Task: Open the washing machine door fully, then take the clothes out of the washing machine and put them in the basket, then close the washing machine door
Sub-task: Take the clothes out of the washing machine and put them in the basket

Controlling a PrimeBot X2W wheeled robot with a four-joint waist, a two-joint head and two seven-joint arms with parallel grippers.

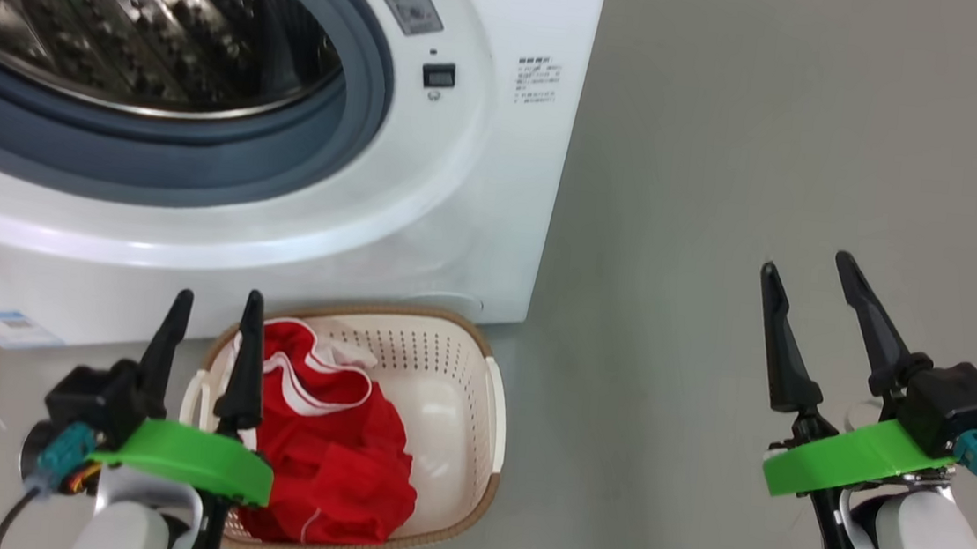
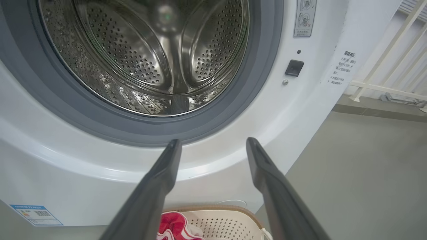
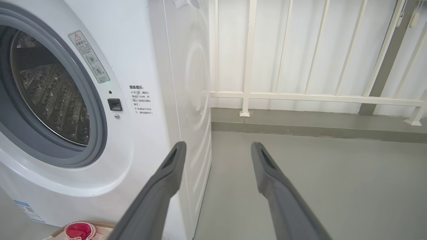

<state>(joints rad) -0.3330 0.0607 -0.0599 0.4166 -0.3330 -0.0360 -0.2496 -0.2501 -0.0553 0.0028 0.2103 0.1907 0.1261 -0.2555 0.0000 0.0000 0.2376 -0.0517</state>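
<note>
Jaws of both grippers stand spread wide and hold nothing. The left gripper [image 1: 220,295] hangs over the near-left corner of the basket [image 1: 492,381]. The right gripper [image 1: 806,260] hangs over bare grey floor [image 1: 729,154], well apart from the washing machine [image 1: 479,176].

Location of task items: the clothes [image 1: 332,447] lie heaped in the left half of the basket, which sits on the floor just in front of the machine's lower front panel. The drum [image 2: 143,56] looks empty as far as can be seen. The mouth stands uncovered; where the washing machine door hangs cannot be told.

Assessment: unloading appears complete, and closing the door is the step in hand. The latch socket [image 1: 438,75] sits right of the mouth, so the hinge is presumably on the robot's left, which favours the left arm. Recommend pushing on the door's outer rim, following its arc, and pressing firmly until the latch seats. Check first that no fabric trails over the rubber ring [image 2: 260,66].

Materials: the drum is perforated polished steel with raised paddles. The ring is matte grey and pliable-looking. The cabinet is glossy white and curves smoothly around the mouth. The basket is cream plastic, perforated, rounded-rectangular, with a brown woven-look rim. The clothes are soft and red with white trim.
</note>
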